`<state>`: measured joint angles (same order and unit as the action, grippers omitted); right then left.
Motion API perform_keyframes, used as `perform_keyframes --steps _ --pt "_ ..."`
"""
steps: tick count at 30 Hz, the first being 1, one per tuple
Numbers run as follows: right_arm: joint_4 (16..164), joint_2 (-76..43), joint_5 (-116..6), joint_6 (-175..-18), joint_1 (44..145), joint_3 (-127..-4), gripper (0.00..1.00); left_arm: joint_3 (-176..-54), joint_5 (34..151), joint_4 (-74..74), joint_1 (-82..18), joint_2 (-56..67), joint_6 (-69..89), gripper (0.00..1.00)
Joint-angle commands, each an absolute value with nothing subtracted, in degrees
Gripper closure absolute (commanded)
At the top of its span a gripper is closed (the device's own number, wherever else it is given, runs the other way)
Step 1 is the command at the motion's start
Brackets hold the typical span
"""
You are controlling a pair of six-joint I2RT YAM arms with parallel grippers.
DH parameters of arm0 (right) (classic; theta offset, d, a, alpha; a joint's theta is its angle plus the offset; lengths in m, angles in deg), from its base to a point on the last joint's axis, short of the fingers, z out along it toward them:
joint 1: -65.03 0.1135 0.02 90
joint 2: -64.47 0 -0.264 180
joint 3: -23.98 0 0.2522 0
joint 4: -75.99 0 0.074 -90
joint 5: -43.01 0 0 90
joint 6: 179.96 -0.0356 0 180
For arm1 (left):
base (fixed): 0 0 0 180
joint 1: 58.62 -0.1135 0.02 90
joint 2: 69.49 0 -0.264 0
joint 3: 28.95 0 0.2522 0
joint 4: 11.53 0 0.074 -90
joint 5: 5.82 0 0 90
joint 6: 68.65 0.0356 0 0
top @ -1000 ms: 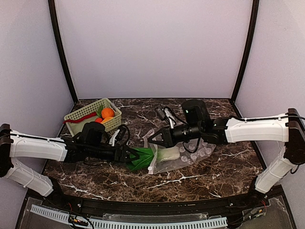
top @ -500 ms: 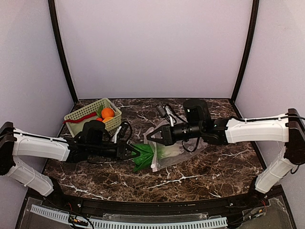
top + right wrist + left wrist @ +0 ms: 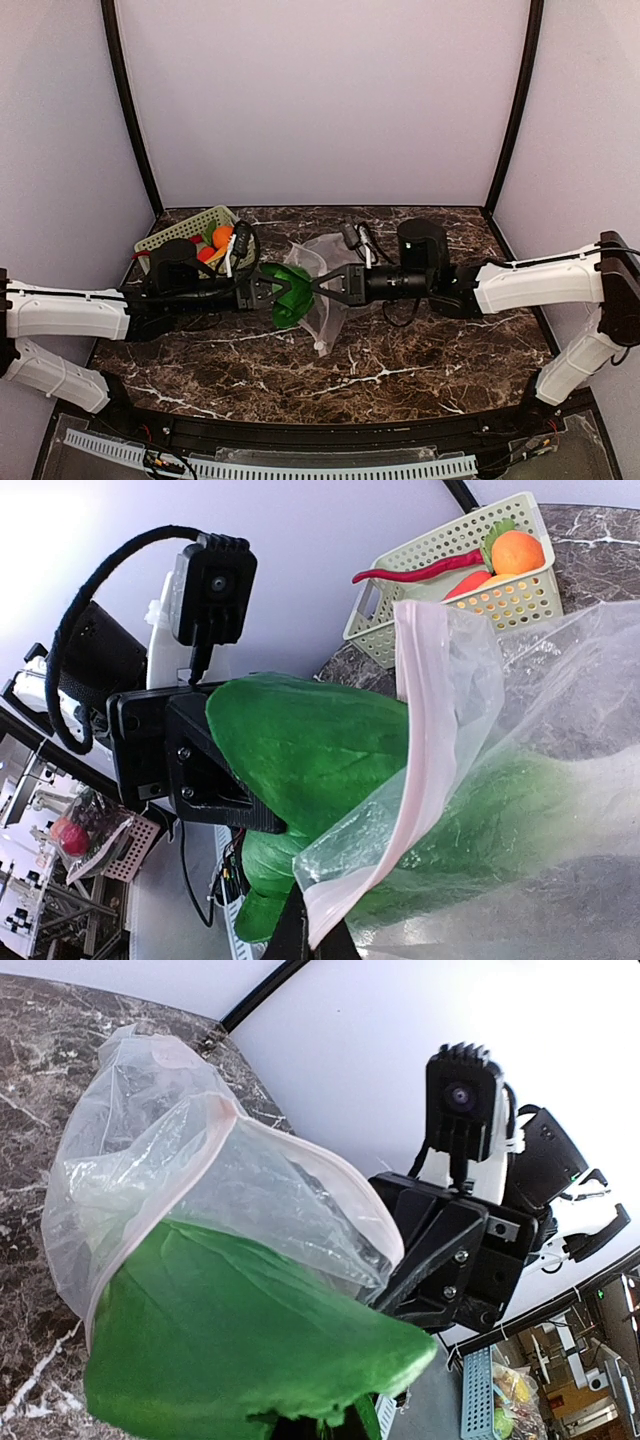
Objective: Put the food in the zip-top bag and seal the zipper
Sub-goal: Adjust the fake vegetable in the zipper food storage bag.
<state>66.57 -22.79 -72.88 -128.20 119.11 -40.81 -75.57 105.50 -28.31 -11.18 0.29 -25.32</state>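
From my screen I saw both arms held up over the dark table [image 3: 420, 355], with their tips close together in the middle. The left gripper [image 3: 266, 291] was clenched tight on the green leafy end of the bok choy [image 3: 290, 296]. The right gripper [image 3: 318, 285] was squeezed shut too, and it pinched the edge of the zip-top bag [image 3: 322, 315] near its mouth. The bag hung down from that pinch, all soft and crumpled. Its low corner pointed at the table, but I could not tell if it touched. The mouth of the bag was open and faced the left gripper. The bok choy was partway in. Some of it showed pale and blurry through the clear plastic, and the big green leaves stuck out of the mouth. The zipper [image 3: 440, 700] was a thin pinkish strip along the open edge, and it was not pressed together. At the back left of the table sat the pale green basket [image 3: 515, 598], partly hidden behind the left arm. In it lay the red chili [image 3: 415, 572] and the orange round fruit [image 3: 517, 552], well apart from the bag.
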Motion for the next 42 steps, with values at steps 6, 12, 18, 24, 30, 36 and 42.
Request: perform_keyframes --steps 6,12,18,24,30,36,42 --pt "52.2 -21.4 -74.2 -135.5 118.9 -39.7 1.00 -77.3 105.0 -34.0 -10.9 1.1 -22.7 0.99" --pt "48.6 -22.2 -78.7 -137.2 119.0 -41.3 1.00 -77.5 103.5 -36.7 -10.6 3.1 -19.5 0.99" --pt "50.2 -24.2 -81.7 -136.6 119.7 -44.0 1.00 -81.4 102.9 -34.5 -8.7 7.2 -16.2 0.99" --pt "51.4 -24.7 -83.1 -135.3 120.8 -45.6 1.00 -83.1 97.1 -32.4 -7.9 7.8 -12.4 0.99" --pt "53.9 -23.3 -81.9 -132.7 121.4 -45.8 1.00 -85.2 97.4 -31.8 -7.5 9.7 -10.7 0.99" --pt "56.6 -22.4 -78.7 -131.1 121.4 -45.3 1.00 -87.6 99.2 -23.4 -7.4 11.2 -9.9 0.88" --pt "63.9 -21.9 -70.6 -130.7 121.4 -44.7 1.00 -88.8 95.8 -12.6 -7.4 5.1 -8.3 0.58"
